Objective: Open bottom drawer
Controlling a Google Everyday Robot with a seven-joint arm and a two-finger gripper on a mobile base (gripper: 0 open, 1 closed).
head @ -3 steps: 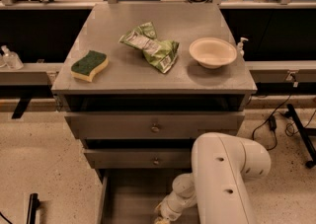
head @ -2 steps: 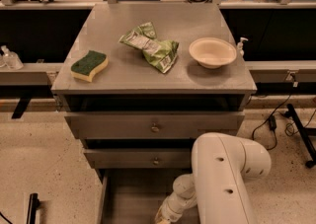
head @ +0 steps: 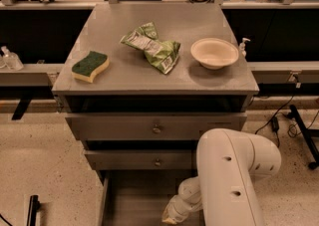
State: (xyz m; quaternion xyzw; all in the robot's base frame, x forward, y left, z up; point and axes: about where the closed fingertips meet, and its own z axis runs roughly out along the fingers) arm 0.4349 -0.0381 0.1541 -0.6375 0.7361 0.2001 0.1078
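Observation:
The bottom drawer (head: 134,197) is pulled out at the foot of the grey cabinet; its plain grey box interior shows, and its front and knob lie below the frame edge. Above it are the middle drawer (head: 144,160) and the wider top drawer (head: 154,126), both with small round knobs. My white arm (head: 232,175) reaches down at the lower right. My gripper (head: 169,217) is at the bottom edge over the open drawer, just inside the frame.
On the cabinet top (head: 124,75) lie a green and yellow sponge (head: 89,65), a green chip bag (head: 152,46) and a beige bowl (head: 214,52). Speckled floor surrounds the cabinet. Black cables (head: 279,120) and a stand foot (head: 304,135) lie to the right.

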